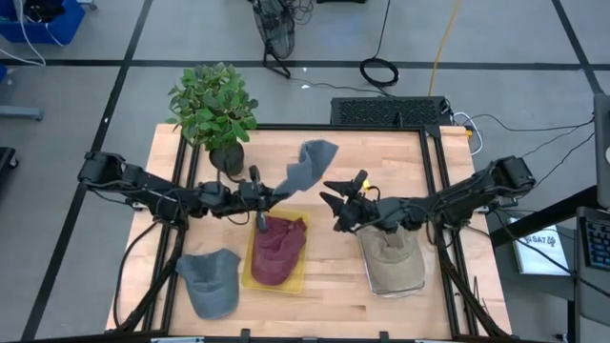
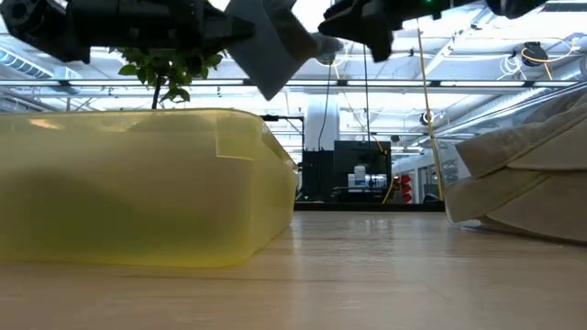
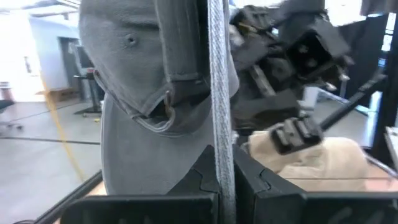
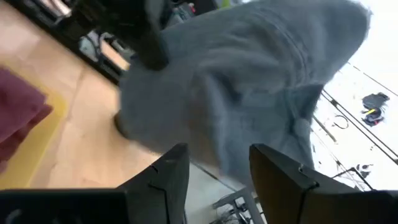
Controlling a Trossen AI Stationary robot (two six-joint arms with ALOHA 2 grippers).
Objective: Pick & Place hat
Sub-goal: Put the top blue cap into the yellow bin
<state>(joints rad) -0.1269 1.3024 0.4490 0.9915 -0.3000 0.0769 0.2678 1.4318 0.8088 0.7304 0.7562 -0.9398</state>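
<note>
My left gripper (image 1: 276, 191) is shut on a grey-blue hat (image 1: 311, 166) and holds it in the air over the middle of the table. In the low view the hat (image 2: 273, 38) hangs high above the tabletop. My right gripper (image 1: 333, 206) is open just to the hat's right, apart from it. In the right wrist view its fingers (image 4: 217, 177) point at the hat (image 4: 249, 87), which fills the picture. A maroon hat (image 1: 277, 249) lies in a yellow tray (image 1: 248, 278), a beige hat (image 1: 390, 255) in a clear tray (image 1: 394, 289), and a grey hat (image 1: 211, 281) on the table. My left gripper (image 3: 221, 163) pinches a thin edge of the grey-blue hat (image 3: 217, 118) between its two fingers; the edge shows end-on as a narrow strip. The fingers come level from the table's left. The hat is lifted clear and stands out beyond the fingertips toward the far right.
A potted plant (image 1: 213, 107) stands at the far left of the table, close behind my left arm. Black frame rails (image 1: 441, 205) run along the table's sides. Bare wood (image 1: 381, 162) lies at the far right.
</note>
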